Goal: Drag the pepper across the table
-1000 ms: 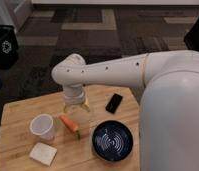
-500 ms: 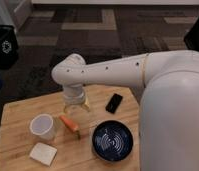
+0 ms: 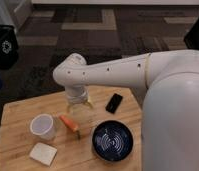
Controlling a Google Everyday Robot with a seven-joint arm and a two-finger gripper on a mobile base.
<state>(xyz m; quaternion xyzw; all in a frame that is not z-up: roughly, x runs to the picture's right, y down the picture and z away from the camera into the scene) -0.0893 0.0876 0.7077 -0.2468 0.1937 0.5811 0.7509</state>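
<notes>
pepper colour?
Orange-red pepper, seen in the camera view; gripper just behind it, above the table.

Unreadable white emblem on black bin

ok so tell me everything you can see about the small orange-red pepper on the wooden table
The small, tapered orange-red pepper lies flat on the light wooden table. It is angled diagonally, with its yellowish-green stem end toward the near edge. It sits between the white cup and the dark blue patterned bowl, closer to the cup and clear of the bowl. The gripper hangs just beyond its far end; it does not touch the pepper.
</notes>
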